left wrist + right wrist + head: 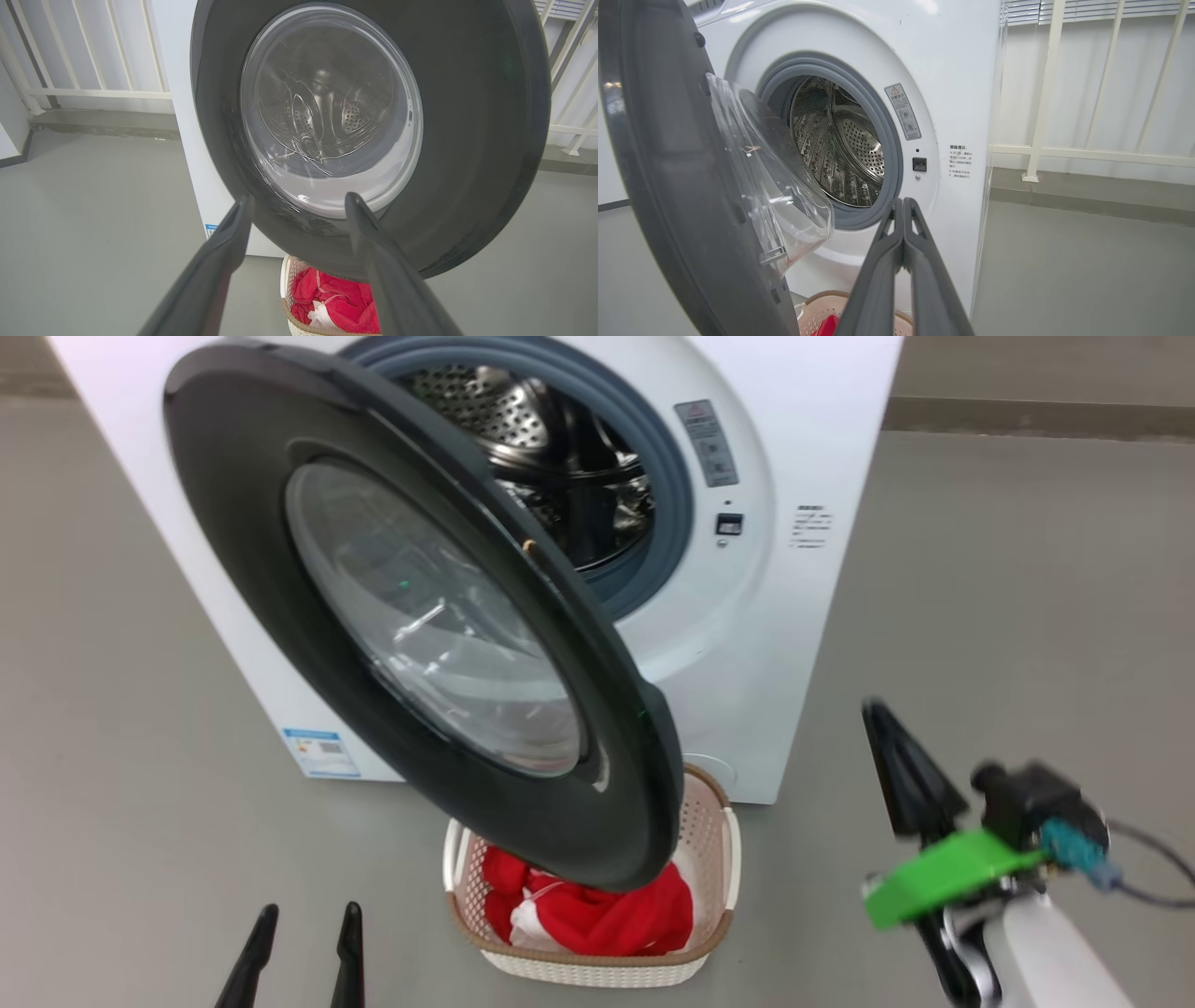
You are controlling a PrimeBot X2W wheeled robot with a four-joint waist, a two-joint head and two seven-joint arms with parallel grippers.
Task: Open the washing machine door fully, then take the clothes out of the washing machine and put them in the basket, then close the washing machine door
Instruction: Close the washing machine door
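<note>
The washing machine (794, 644) stands big and white on the grey floor (1027, 616), with a pale railing (1064, 93) along the wall behind it. Its grey rubber ring (674, 476) frames the perforated steel drum (560, 457), whose bare metal catches the light. The washing machine door (429, 616) is swung out partway on its left-hand hinge. Its glossy black face and bulging glass bowl angle toward me, and its lower edge hangs over the basket (597, 973). That little cream basket with the brown rim sits on the floor just in front of the washer, below the door. The clothes (607, 905) lie inside it, a red heap with a bit of white showing. The left gripper (310, 910) is low at the lower left, in front of the door's outer face, its two dark fingers spread apart with nothing between them. From its wrist camera the fingertips sit against the door's lower rim, though I cannot tell whether they touch it. The right gripper (903, 201) is off to the right of the basket, pointing at the washer's front beside the opening. Its fingers are pressed together on nothing, and it looks blurred from the head camera. A green piece (943, 877) sits at its wrist, and a small blue label sticker (320, 751) marks the washer's lower left corner.
</note>
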